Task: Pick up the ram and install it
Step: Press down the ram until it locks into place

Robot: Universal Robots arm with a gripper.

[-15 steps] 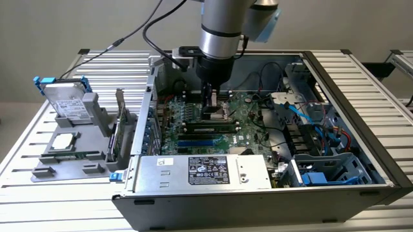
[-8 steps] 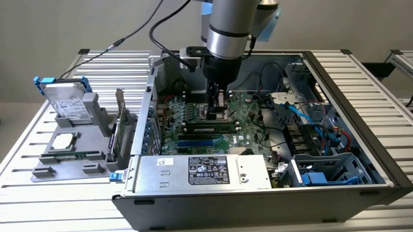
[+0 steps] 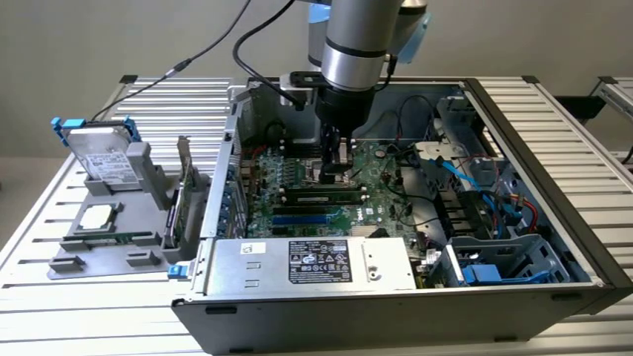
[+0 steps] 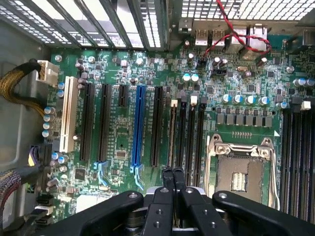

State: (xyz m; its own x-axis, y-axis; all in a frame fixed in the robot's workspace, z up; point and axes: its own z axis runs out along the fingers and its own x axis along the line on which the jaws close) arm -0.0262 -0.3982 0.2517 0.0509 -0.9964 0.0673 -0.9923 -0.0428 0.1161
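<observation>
just above the motherboard (image 4: 147, 73), the hand (image 4: 172, 173) is closed — ram (image 3: 322, 197) lies seated, long axis across the board.

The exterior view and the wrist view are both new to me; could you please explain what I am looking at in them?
The exterior view is taken from a camera standing off to the side. The grey column coming down from above is a robot arm, reaching into an open computer case that lies on a slatted metal table. At its tip is the gripper, just above the green circuit board.

On the exterior view's left a grey tray holds spare parts, among them a hard drive.

The wrist view comes from a camera on the arm, looking down past the gripper at the board's long slots and the metal processor socket.

The gripper is shut and nothing shows between its fingers. A memory stick appears to sit in a slot close by.
</observation>
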